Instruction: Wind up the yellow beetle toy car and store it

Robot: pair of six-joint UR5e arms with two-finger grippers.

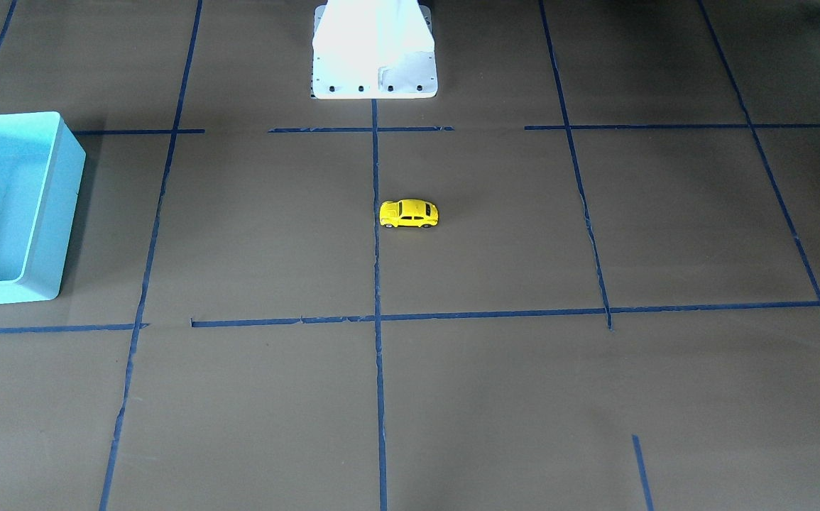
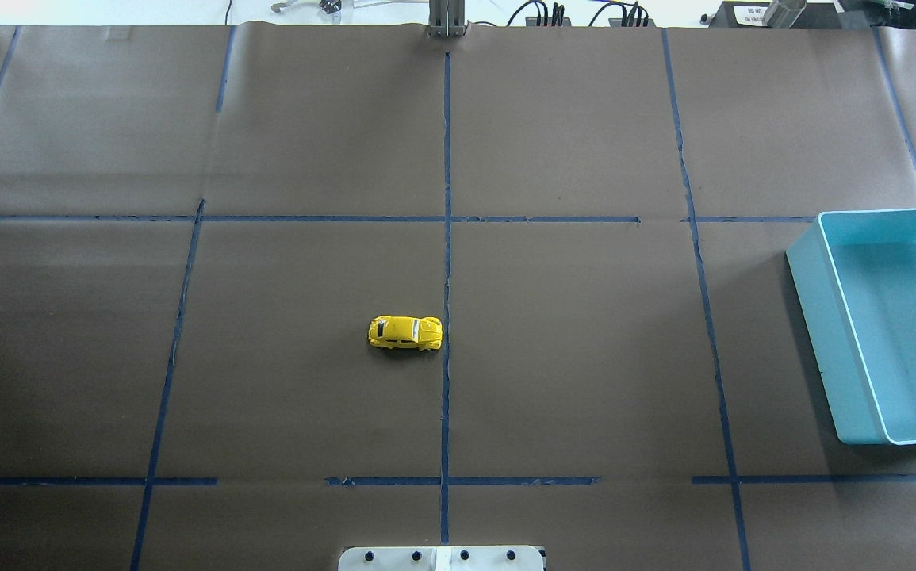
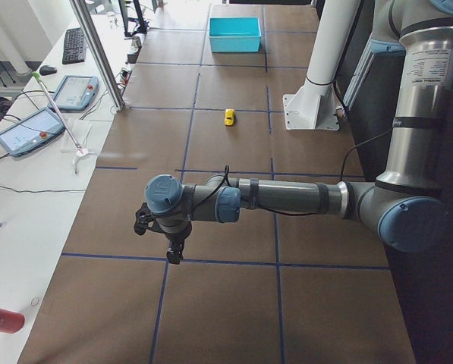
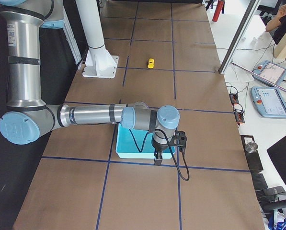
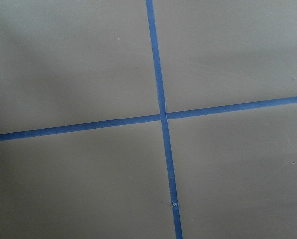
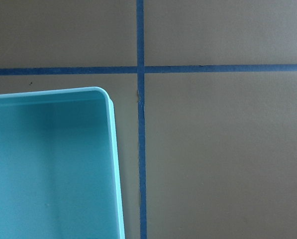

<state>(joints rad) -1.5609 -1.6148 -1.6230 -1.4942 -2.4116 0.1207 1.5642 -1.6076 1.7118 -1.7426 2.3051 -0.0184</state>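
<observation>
The yellow beetle toy car (image 1: 409,213) stands on its wheels alone near the middle of the table, beside the centre tape line; it also shows in the overhead view (image 2: 404,333) and in both side views (image 3: 229,117) (image 4: 151,63). The turquoise bin (image 2: 818,333) sits at the table's right end, with nothing visible inside. My left gripper (image 3: 173,254) hangs over the table's left end, far from the car; I cannot tell if it is open or shut. My right gripper (image 4: 157,158) hangs over the bin's corner (image 6: 113,149); I cannot tell its state either.
Blue tape lines divide the brown table cover into squares. A white pole's base plate (image 1: 374,78) sits at the table's near-robot edge. Operator tablets (image 3: 36,125) and cables lie on a white side bench beyond the far edge.
</observation>
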